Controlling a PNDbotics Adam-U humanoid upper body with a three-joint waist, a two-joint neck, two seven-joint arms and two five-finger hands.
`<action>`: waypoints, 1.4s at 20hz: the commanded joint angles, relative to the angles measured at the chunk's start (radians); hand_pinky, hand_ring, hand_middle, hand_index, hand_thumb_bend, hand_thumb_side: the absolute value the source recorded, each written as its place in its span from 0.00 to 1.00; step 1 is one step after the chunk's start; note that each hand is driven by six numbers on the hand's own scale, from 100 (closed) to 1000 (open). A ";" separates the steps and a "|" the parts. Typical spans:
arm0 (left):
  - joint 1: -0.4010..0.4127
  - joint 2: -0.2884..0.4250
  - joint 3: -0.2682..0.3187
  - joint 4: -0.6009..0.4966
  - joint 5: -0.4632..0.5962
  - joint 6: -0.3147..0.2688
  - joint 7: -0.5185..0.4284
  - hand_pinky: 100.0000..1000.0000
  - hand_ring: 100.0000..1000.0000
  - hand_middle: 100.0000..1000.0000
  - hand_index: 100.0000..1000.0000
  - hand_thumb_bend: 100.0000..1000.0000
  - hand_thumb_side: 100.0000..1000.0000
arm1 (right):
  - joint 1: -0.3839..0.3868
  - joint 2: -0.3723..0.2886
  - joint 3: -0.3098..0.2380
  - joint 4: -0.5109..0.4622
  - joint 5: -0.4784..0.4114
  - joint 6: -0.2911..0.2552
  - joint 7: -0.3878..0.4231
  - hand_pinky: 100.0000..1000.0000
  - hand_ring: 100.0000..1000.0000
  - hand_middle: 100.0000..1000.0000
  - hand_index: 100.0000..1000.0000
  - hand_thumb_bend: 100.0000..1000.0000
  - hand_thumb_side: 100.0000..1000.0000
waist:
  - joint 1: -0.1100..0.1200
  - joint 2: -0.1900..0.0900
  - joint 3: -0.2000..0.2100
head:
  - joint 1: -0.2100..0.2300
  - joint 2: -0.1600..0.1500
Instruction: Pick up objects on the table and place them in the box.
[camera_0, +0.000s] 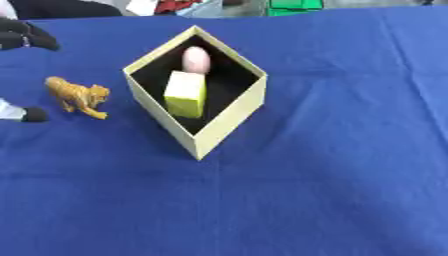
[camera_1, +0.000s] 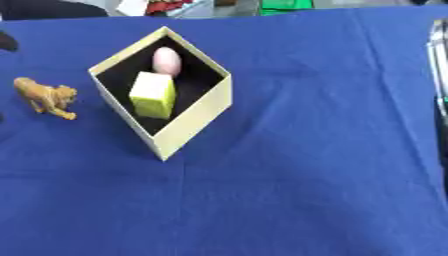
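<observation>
Box (camera_0: 229, 122), cream-walled with a black lining, is set corner-on near the middle of the blue-covered counter (camera_0: 332, 190), one corner pointing at the near edge. Two items are already seen inside: a yellow-green block (camera_0: 185, 94) near the middle of the floor and a pink egg-shaped piece (camera_0: 196, 60) just beyond it toward the far corner, the two touching or very nearly so. One item is left outside: an orange tiger figure (camera_0: 79, 96), upright on its legs, on the cloth to the left of the box, near it but clearly apart from the wall. The left robot hand (camera_0: 26, 36) is seen only in part at the left edge, as a dark mass on the far side of the tiger plus a dark tip (camera_0: 33, 115) on the near side; the two parts bracket the figure without touching it, so the hand is read as spread and holding nothing. Of the right arm only a silver-and-black strip (camera_1: 437, 65) is caught at the right edge of the right eye view; no right robot hand is visible, so its state cannot be told. Step in hand is judged to be the approach to the tiger, the last object. Next move calls for the hand to be brought in and closed across the narrow body, then lifted over the left wall and released into the free floor on the near side of the block. The small, irregular shape is likely to tip if nudged first.
</observation>
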 joint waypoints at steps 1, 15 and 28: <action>-0.037 0.011 -0.003 0.033 -0.027 -0.005 -0.015 0.81 0.84 0.77 0.87 0.57 0.68 | -0.021 -0.010 -0.008 -0.021 0.009 -0.001 0.007 0.88 0.95 0.75 0.87 0.00 0.65 | -0.001 -0.023 -0.003 | 0.003 -0.010; -0.126 -0.060 -0.019 0.194 -0.164 -0.006 -0.062 0.79 0.82 0.77 0.85 0.47 0.63 | -0.032 -0.002 -0.013 -0.029 -0.002 0.002 0.012 0.88 0.95 0.75 0.87 0.00 0.65 | -0.002 0.001 -0.023 | 0.011 -0.031; -0.150 -0.090 0.000 0.293 -0.230 0.024 -0.114 0.77 0.79 0.73 0.83 0.41 0.57 | -0.031 0.003 -0.023 -0.035 -0.018 0.001 0.008 0.88 0.95 0.75 0.87 0.00 0.65 | 0.000 0.016 -0.031 | 0.022 -0.047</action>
